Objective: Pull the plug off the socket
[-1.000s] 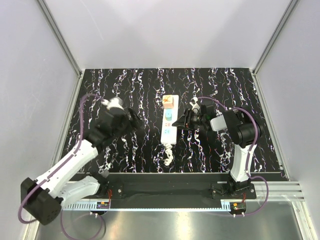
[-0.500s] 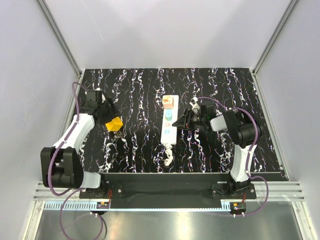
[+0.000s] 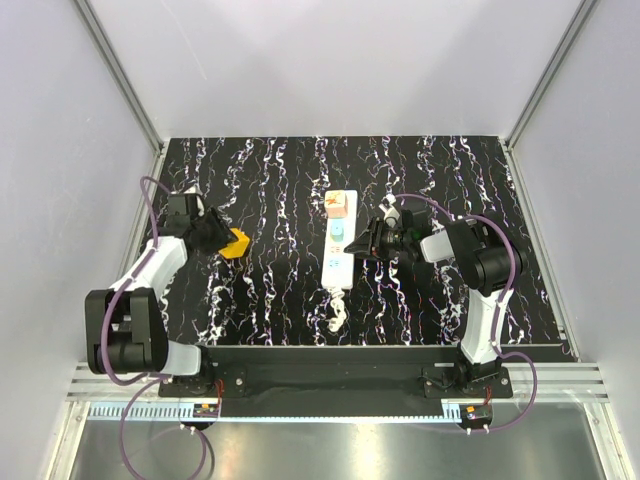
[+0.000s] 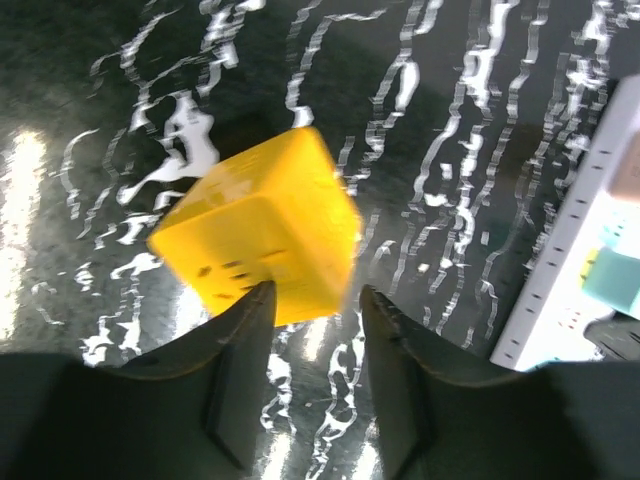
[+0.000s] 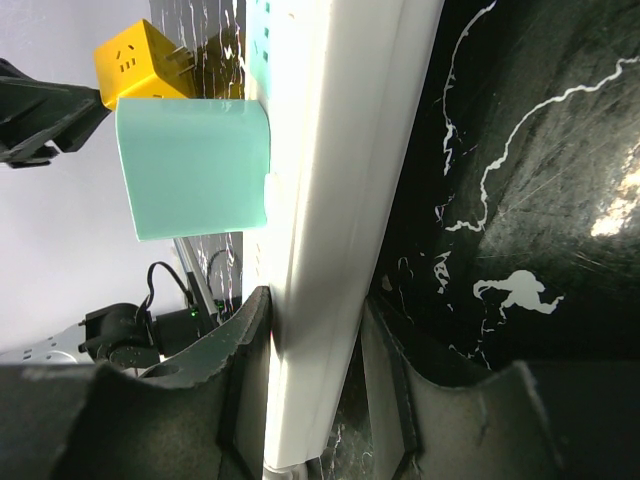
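Top external view is showing the long narrow white plastic socket strip lying in the middle of the black, white-veined bench. It is running from far to near, with its short knotted white cord trailing toward the near edge. A small orange block plug is sitting at the strip's far end. A pale teal block plug is sitting just beside it on the near side. Both are standing on the strip.

The right gripper is reaching in from the right edge and clamping the strip through its thickness. Right wrist view is showing one finger pressing against the top face of the white body and one against its underside, with the teal plug sticking out just past the fingertips.

The yellow cube-shaped plug is lying well apart from the strip, toward the left edge of the bench and out of every outlet. The left gripper is sitting right at the cube's left side. Left wrist view is showing its jaws standing a little apart, with the cube's near edge just at the fingertips. The cube is looking blurred there, with small dark slots on one face. The fingers are standing free of the cube.
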`<state>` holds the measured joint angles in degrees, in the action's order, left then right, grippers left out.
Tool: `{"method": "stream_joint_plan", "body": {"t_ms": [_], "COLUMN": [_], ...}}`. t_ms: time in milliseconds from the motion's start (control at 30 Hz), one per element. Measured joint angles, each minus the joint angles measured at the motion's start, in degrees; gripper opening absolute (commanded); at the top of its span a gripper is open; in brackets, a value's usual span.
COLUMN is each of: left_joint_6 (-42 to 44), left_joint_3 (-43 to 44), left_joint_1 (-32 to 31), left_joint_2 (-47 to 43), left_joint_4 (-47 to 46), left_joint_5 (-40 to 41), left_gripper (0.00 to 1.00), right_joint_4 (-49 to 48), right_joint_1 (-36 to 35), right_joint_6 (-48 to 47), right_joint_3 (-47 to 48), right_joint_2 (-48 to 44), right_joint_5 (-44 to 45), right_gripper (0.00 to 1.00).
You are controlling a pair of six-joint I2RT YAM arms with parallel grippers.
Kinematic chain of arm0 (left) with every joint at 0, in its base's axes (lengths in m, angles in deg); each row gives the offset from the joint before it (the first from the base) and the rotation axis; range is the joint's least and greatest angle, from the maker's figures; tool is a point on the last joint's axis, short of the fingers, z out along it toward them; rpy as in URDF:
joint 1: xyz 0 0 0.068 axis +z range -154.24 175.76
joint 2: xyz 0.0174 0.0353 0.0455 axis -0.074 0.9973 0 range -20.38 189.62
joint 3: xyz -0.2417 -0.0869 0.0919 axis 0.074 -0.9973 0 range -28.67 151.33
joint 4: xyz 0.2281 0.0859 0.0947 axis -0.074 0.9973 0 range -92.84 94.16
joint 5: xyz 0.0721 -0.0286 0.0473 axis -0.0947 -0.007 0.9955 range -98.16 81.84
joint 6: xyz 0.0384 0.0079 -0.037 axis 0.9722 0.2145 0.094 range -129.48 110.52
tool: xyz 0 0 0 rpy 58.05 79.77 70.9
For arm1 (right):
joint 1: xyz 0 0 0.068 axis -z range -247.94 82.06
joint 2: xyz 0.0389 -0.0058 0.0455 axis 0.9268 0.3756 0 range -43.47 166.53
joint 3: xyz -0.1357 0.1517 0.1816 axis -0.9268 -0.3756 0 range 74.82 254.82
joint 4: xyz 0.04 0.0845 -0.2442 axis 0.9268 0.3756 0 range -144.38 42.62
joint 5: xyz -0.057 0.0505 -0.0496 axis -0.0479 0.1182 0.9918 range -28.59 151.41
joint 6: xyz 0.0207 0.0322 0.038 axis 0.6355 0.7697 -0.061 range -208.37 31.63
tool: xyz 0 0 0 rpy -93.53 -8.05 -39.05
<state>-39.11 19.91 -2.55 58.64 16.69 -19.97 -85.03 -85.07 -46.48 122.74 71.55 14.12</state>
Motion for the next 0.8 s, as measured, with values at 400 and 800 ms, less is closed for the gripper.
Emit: {"method": "stream_joint_plan", "body": {"t_ms": [400,800], "left_joint_6": [-2.97,-3.61], "left_joint_3": [-5.92,-9.94], "left_joint_1": [2.34,3.39], "left_joint_2": [-1.42,-6.21], "left_joint_4": [-3.78,0.28], "left_joint_5": [-0.31,1.77], "left_gripper": [0.52,0.61], "right_joint_4": [0.00,0.00], "right_joint_1": [-0.02,-0.02], "right_joint_6": [0.04,0.15], "right_joint_3": [0.00,0.00], "right_joint_2": [0.02,0.02], "right_joint_5": [-0.20,-0.22], "right_gripper": [0.00,0.00]}}
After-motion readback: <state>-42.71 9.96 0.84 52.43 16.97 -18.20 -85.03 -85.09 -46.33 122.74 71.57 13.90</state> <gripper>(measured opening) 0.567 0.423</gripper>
